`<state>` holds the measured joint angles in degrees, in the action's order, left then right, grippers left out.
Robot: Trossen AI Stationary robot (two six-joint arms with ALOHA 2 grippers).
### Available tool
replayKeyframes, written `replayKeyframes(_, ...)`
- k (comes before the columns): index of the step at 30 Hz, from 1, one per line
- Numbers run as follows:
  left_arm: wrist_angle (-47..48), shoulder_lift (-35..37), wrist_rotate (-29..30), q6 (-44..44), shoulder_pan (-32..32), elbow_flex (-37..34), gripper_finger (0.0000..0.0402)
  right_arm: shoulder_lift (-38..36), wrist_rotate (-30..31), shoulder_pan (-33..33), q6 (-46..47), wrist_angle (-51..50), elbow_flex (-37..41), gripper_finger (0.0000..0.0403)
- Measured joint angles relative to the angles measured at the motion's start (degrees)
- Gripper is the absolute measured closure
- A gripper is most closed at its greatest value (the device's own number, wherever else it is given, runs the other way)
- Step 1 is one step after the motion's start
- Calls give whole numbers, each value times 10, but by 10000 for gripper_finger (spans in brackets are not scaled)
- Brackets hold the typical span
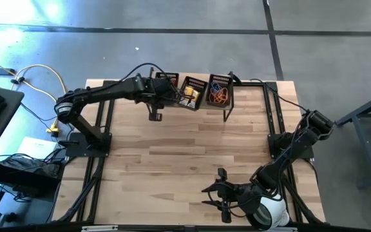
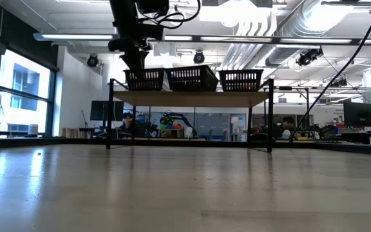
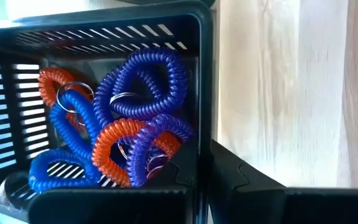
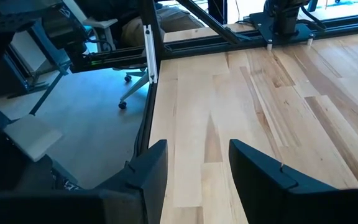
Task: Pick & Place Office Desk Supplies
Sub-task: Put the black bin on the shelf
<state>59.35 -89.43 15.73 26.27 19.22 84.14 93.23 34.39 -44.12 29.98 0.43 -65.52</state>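
Note:
Three black mesh baskets [image 1: 195, 92] stand in a row on a raised shelf [image 2: 192, 95] at the table's far edge. My left gripper [image 3: 201, 186] is shut and slants down over the near corner of one basket [image 3: 205, 74]; it shows above the left basket [image 2: 134, 64]. In that basket lie coiled loops in a heap: blue [image 3: 73, 124], purple [image 3: 148, 81] and orange [image 3: 114, 146]. My right gripper [image 4: 197, 174] is open near the table's front edge [image 1: 221, 193], with only bare wood between its fingers. My left gripper's shut fingers [image 3: 247, 183] stand right at the basket's near corner [image 3: 205, 143], coming from above at a slant. I cannot tell whether they touch the basket wall. The basket's side wall shows between them.
The middle basket holds yellow items [image 1: 192, 96], the right one an orange and blue tangle [image 1: 219, 95]. A white container lies at the front right by the right arm. Bare wood [image 1: 185, 148] spreads between shelf and front edge. Black frame rails [image 1: 272, 116] run along the sides.

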Motion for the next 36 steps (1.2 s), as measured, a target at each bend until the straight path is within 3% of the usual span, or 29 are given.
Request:
replayKeyframes(10,0,0,39,-3,0,0,387,0,0,0,-2,-1,0,243)
replayKeyframes(24,0,0,40,-47,0,0,387,0,-1,0,-3,-2,0,243)
replayKeyframes(36,0,0,40,-19,0,0,387,0,-1,0,-4,-3,0,243)
